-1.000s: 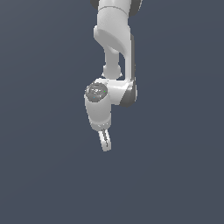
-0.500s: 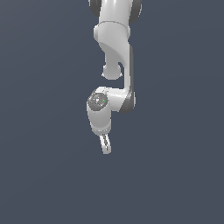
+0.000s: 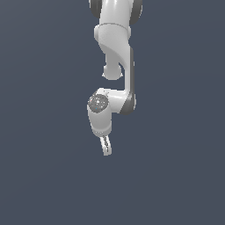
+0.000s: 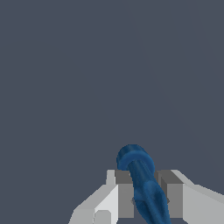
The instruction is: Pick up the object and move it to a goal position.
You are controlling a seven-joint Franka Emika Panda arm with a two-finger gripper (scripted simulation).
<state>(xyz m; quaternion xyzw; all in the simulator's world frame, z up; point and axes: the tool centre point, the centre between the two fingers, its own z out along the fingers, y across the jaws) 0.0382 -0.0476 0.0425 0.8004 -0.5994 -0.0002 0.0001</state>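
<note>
Carry step: the object is gripped, the goal not in sight.

In the wrist view the blue object (image 4: 142,183) sits clamped between the two fingers (image 4: 124,194), its wider end poking out past their tips. In the exterior view the gripper (image 3: 106,148) hangs below the arm (image 3: 115,39) over plain grey ground. No goal marker shows, so the next move, I judge, is a steady carry without loosening the grip.

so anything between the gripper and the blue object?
No. In the wrist view the blue object already sits between the gripper's fingers, with nothing else around it. The goal position isn't marked in either view, so that path can't be judged.
</note>
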